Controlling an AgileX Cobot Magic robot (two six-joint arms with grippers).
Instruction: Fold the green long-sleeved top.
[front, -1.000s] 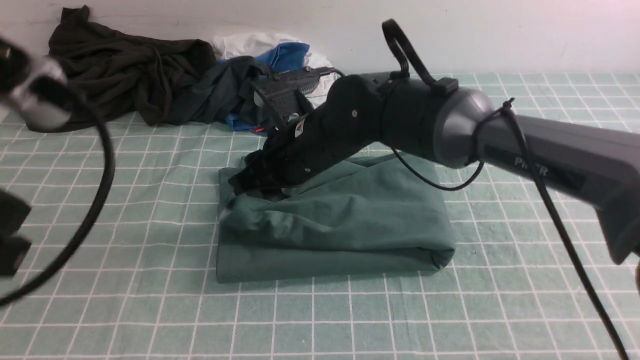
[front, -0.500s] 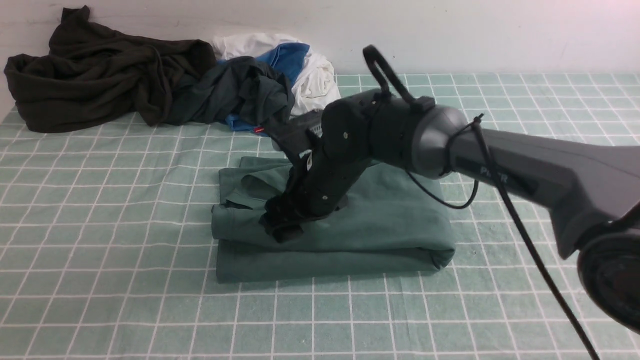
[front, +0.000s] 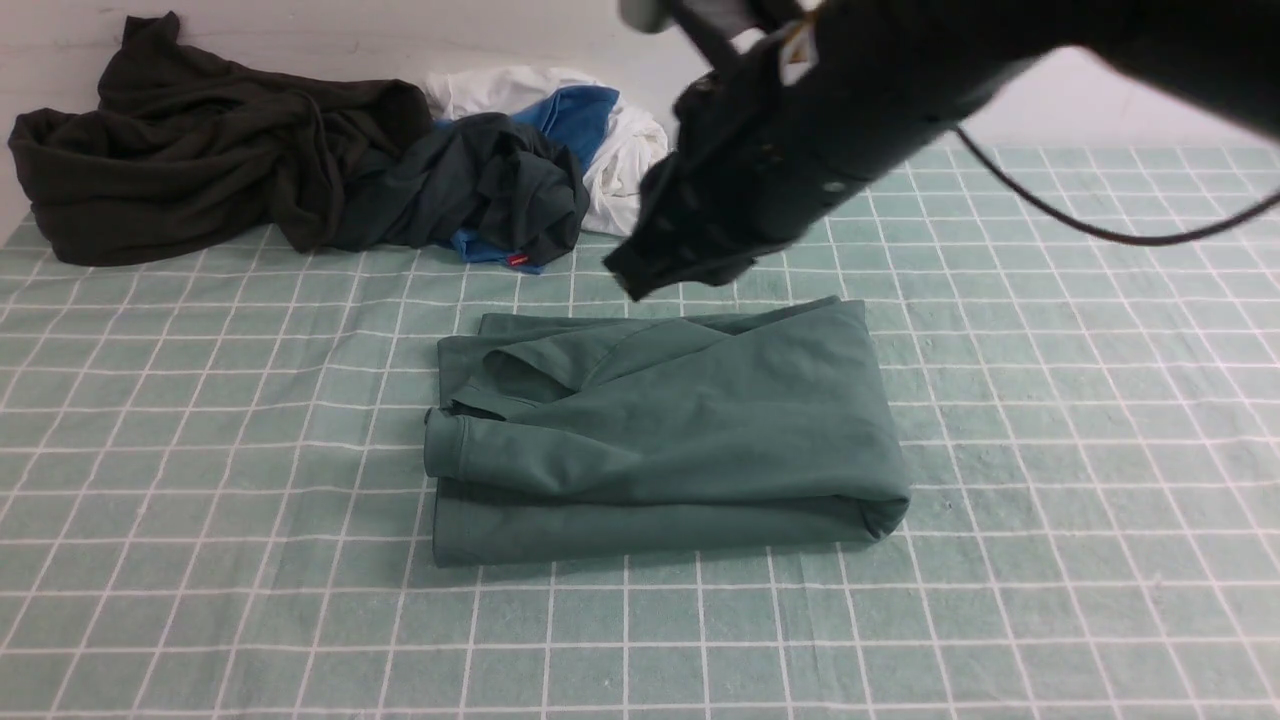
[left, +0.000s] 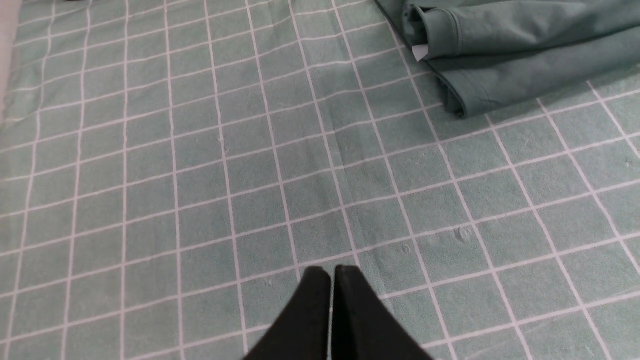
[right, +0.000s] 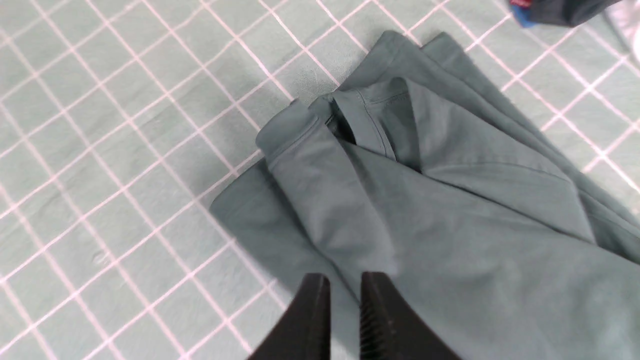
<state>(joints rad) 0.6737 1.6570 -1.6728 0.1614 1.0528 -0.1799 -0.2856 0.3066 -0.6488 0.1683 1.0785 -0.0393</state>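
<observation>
While right fingers (right: 345, 285) hover empty, green top (front: 660, 430) lies below.

Tablecloth (front: 250, 620): pale green w/ white grid lines, covers whole tabletop, lies flat, a few faint creases.

Far left corner: big dark brown/black garment (front: 200, 150), crumpled in a heap, up against the wall (front: 1000, 70) at the far edge.

Just beside it toward the middle of the far edge: dark grey-green garment (front: 480, 190), bunched, touching the brown one. A blue piece (front: 575, 112) shows above it and again under its near side, w/ a small red tag (front: 518, 260) at the near edge of the pile.

White garment (front: 625, 165) behind & beside the blue, also crumpled, touching the pile.

Wall: plain off-white.
</observation>
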